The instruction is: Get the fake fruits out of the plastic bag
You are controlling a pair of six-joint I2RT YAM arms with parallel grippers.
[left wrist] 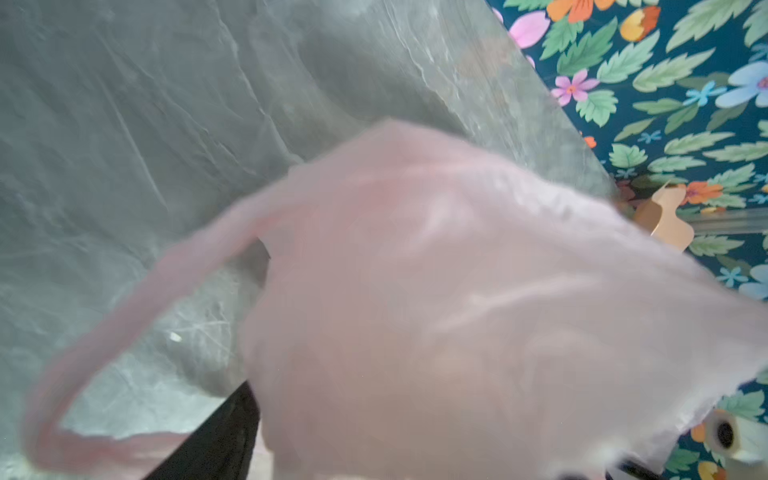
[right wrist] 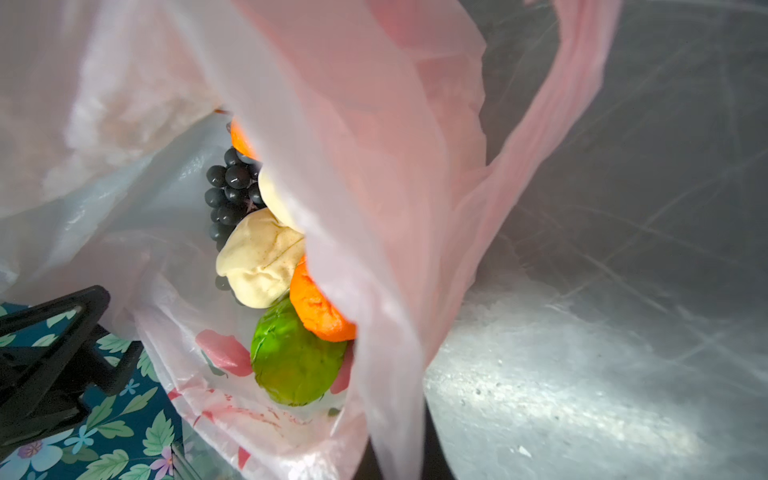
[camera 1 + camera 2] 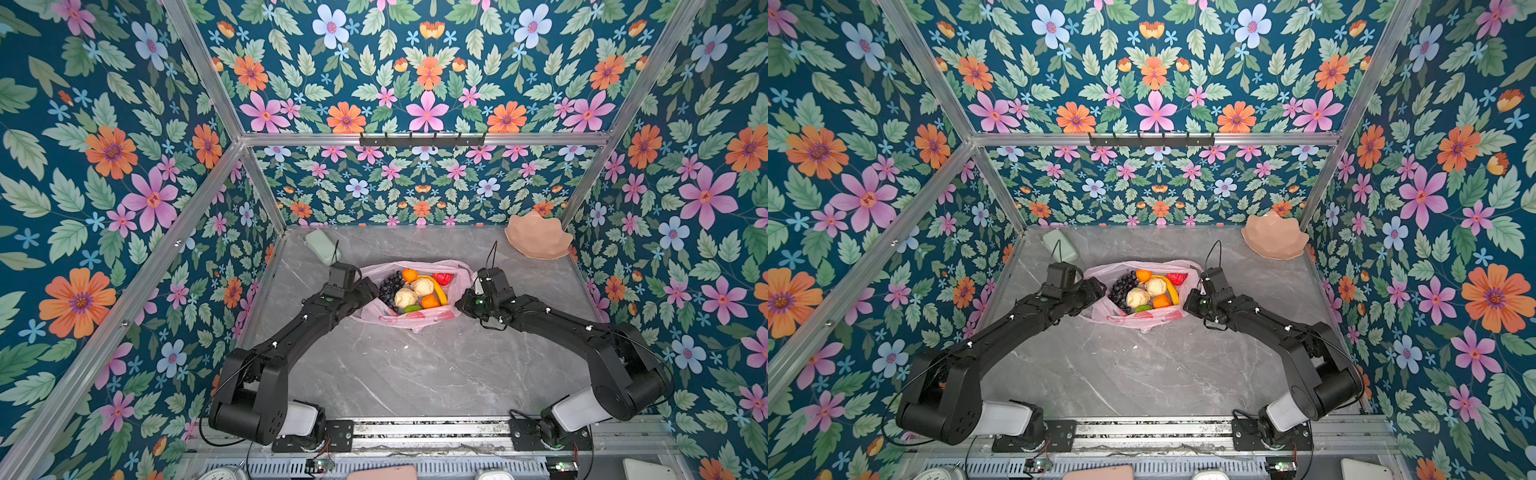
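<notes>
Fake fruits (image 3: 422, 287) — eight, all in the plastic bag (image 3: 419, 319) on the table (image 3: 415, 374): one grape bunch (image 3: 390, 287), two oranges (image 3: 430, 301), two cream lumps (image 3: 405, 298), one banana (image 3: 438, 289), one red fruit (image 3: 442, 278), one green fruit (image 3: 411, 309). Right gripper (image 3: 464, 299) closed on the bag's right rim; left gripper (image 3: 373, 291) at the left rim — can't tell its jaws. One peach bowl (image 3: 538, 241), back right.

The left arm (image 3: 291, 331) and right arm (image 3: 561, 327) are built of black rounded links, each fitted with a white base shell (image 3: 301, 417), thin black cables (image 3: 492, 251), white clips (image 3: 274, 345) and a green light (image 3: 329, 298).
</notes>
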